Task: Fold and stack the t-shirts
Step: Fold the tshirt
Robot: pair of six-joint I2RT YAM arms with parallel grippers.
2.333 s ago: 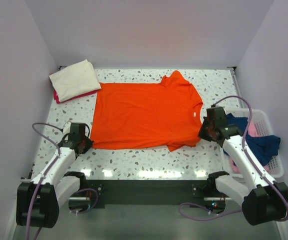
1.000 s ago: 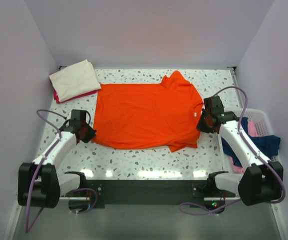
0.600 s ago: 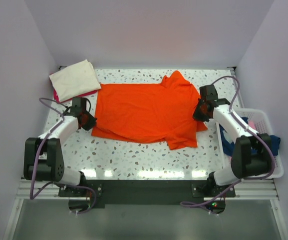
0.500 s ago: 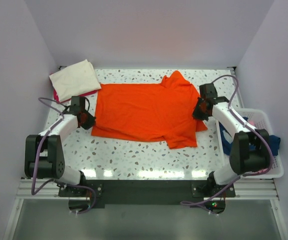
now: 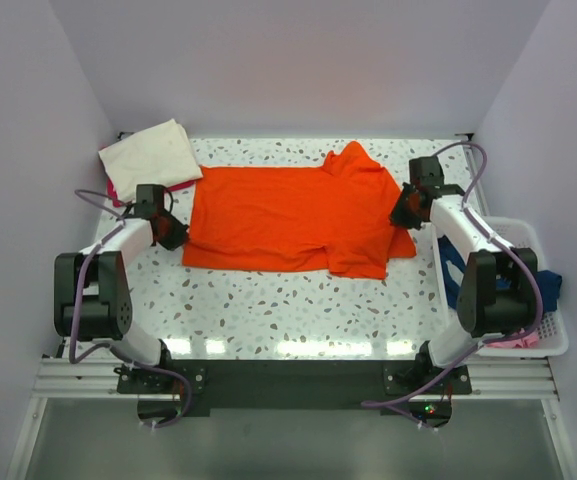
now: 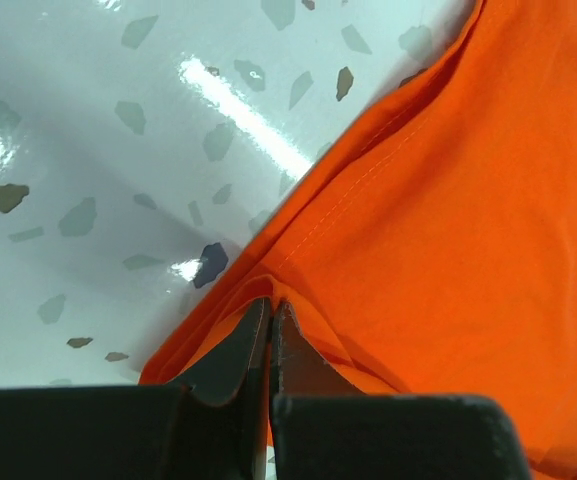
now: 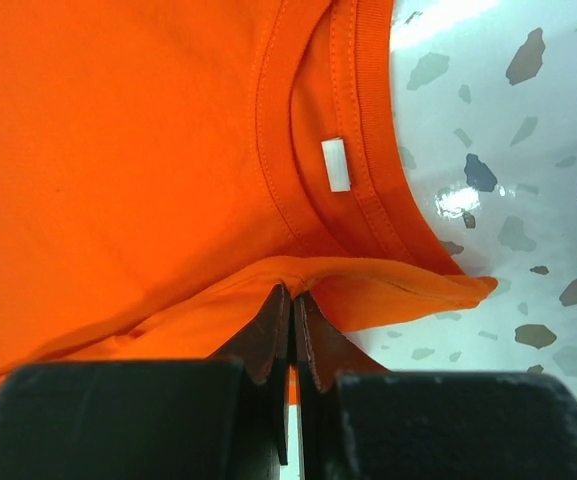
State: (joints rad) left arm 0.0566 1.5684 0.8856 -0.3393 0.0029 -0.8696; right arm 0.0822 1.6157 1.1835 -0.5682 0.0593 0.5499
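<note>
A bright orange t-shirt (image 5: 288, 215) lies spread across the middle of the table, its near edge doubled over toward the back. My left gripper (image 5: 171, 232) is shut on the shirt's left hem edge (image 6: 268, 290). My right gripper (image 5: 400, 215) is shut on a fold of orange cloth (image 7: 293, 275) beside the collar and its white label (image 7: 335, 165). A folded cream t-shirt (image 5: 151, 158) lies over a magenta one (image 5: 118, 192) at the back left. A navy blue t-shirt (image 5: 468, 262) and a pale pink one (image 5: 513, 342) sit in the basket.
A white lattice basket (image 5: 528, 245) stands at the right edge, beside the right arm. Walls close in the speckled table (image 5: 268, 310) on three sides.
Both grippers have carried the orange shirt's near edge away from the arm bases toward the back. The lower part of the shirt now lies folded over, and the near strip of table is bare.
</note>
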